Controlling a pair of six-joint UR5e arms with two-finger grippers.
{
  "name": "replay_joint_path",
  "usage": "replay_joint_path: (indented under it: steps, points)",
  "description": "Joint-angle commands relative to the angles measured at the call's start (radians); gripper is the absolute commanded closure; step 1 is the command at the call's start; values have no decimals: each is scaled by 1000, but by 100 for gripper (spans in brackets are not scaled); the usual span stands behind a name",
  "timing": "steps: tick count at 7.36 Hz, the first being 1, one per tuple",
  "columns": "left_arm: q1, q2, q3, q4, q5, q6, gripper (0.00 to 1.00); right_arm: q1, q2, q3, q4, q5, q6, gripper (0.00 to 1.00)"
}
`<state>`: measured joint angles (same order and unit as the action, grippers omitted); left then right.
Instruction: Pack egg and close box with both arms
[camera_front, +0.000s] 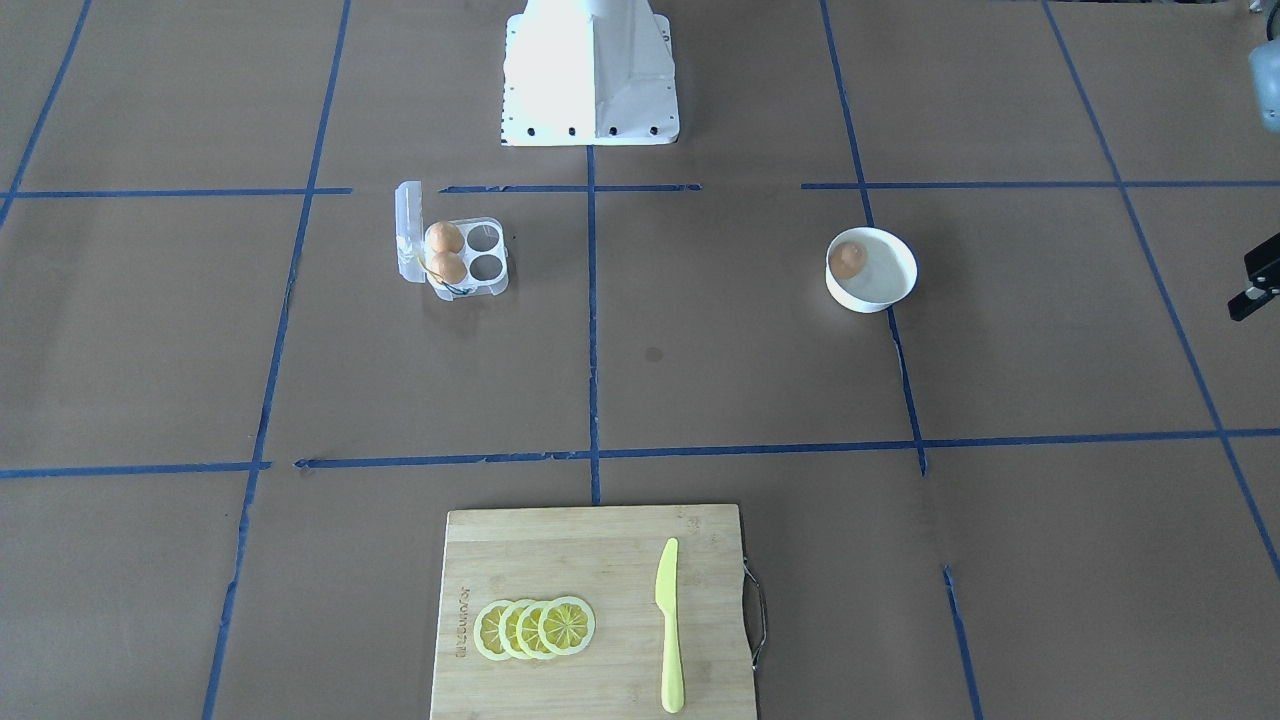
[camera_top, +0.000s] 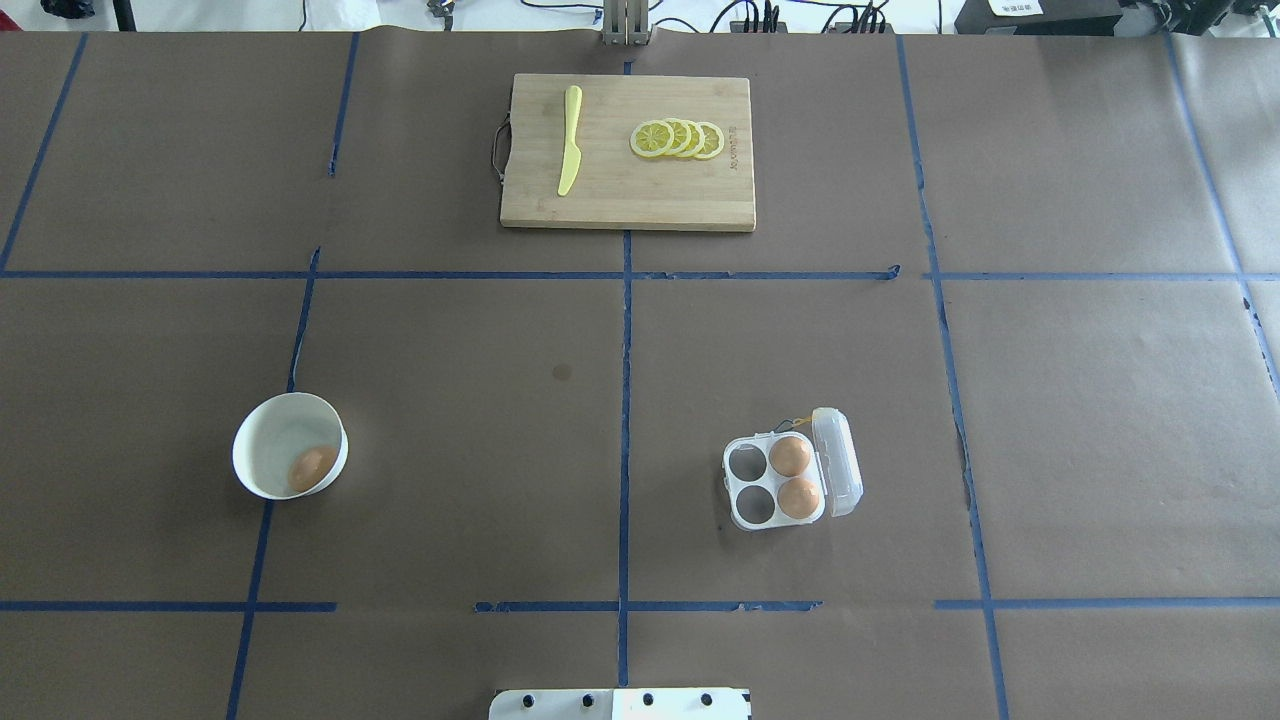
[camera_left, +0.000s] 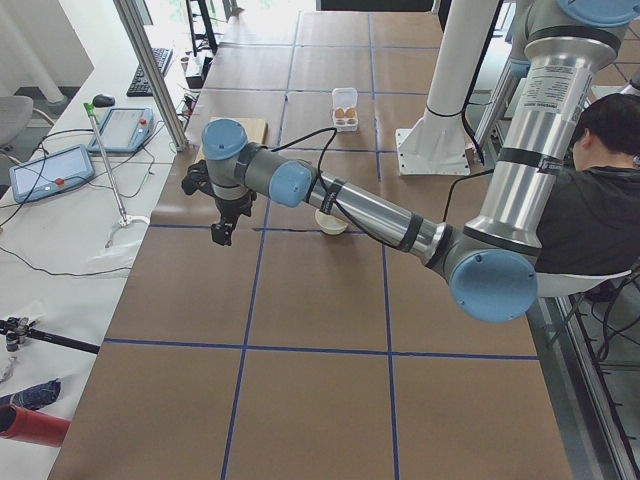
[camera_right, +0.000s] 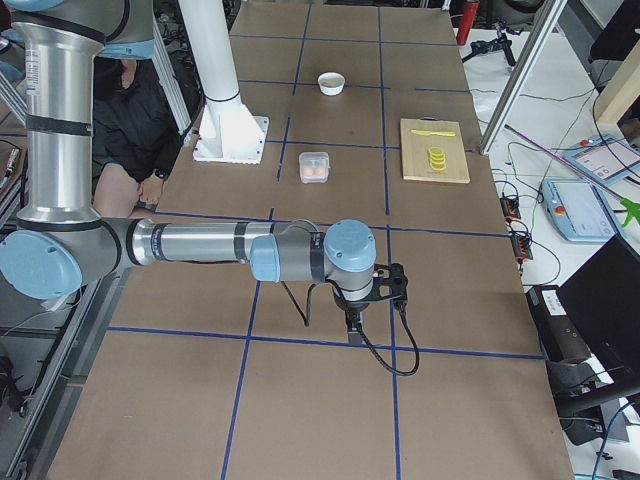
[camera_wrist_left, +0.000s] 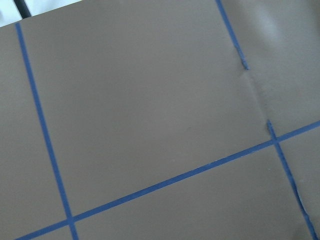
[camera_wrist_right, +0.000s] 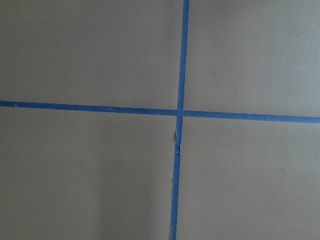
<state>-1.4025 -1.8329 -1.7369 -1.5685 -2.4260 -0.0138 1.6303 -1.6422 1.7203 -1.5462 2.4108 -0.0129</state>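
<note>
Progress: early, no part of the pack step is done yet. Box (camera_top: 752, 503) sits lower right of centre in the overhead view, with lid (camera_top: 838, 462) swung open on its right side. 2 eggs (camera_top: 790, 456) fill the 2 cups beside the hinge, the other 2 cups are bare. Egg (camera_top: 313, 465) to pack lies in white bowl (camera_top: 275, 435), lower left of that view, well apart from box. Left to do: lift egg out, seat it in a free cup, shut lid with both arms.

Left gripper (camera_left: 222, 222) hangs over bare brown paper, left of centre in the left side view, off to the side of the bowl. Only a black sliver of it shows at the front view's right edge, so can't tell if the claw is apart or together. Right gripper (camera_right: 355, 325) is low centre in the right side view, over a tape line and far from box; claw state can't tell either. Both wrist cams show only paper and blue tape, no fingers in frame.
</note>
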Motion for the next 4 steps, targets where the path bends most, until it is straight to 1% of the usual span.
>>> replay_joint_path:
  steps: [1, 2, 3, 4]
  points:
    - [90, -23, -39, 2, -39, -43, 0, -4, 7, -5, 1, 19, 5, 0]
    - [149, -20, -90, 2, -30, -240, 0, -4, 8, -5, 1, 19, 5, 0]
    - [208, -13, -148, 4, 55, -397, 0, -4, 10, -4, 1, 19, 5, 0]
    - [270, 32, -205, 4, 88, -523, 0, -4, 10, -1, 3, 19, 7, 0]
